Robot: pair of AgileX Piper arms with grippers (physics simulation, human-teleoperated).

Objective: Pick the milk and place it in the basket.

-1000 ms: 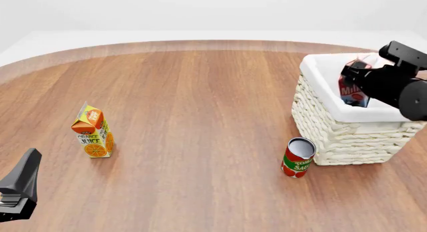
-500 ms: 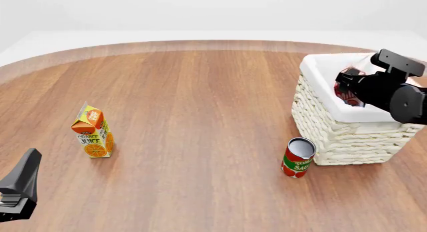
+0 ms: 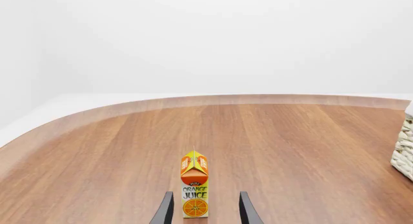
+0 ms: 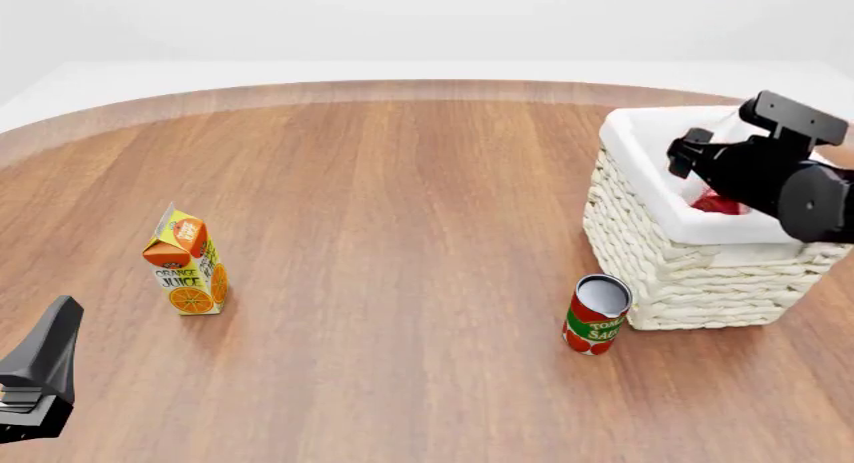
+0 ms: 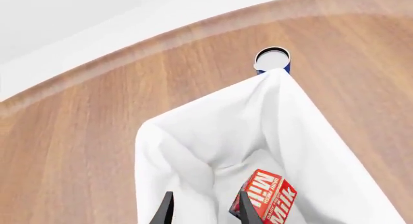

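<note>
1. The right gripper (image 5: 203,209) hangs over the basket (image 4: 667,248) at the table's right edge, fingers apart and holding nothing.
2. The milk (image 5: 268,197) lies inside the basket, beside one finger; whether they touch is unclear.
3. The left gripper (image 3: 204,209) is parted, empty, near the left edge.

Your right gripper (image 4: 694,155) has released the milk (image 4: 721,203): a second ago it held the carton upright above the basket (image 4: 694,273), and now its fingers (image 5: 166,212) stand apart, clear of it. The milk has dropped and lies tilted on the white lining inside. The gripper has risen slightly.
</note>
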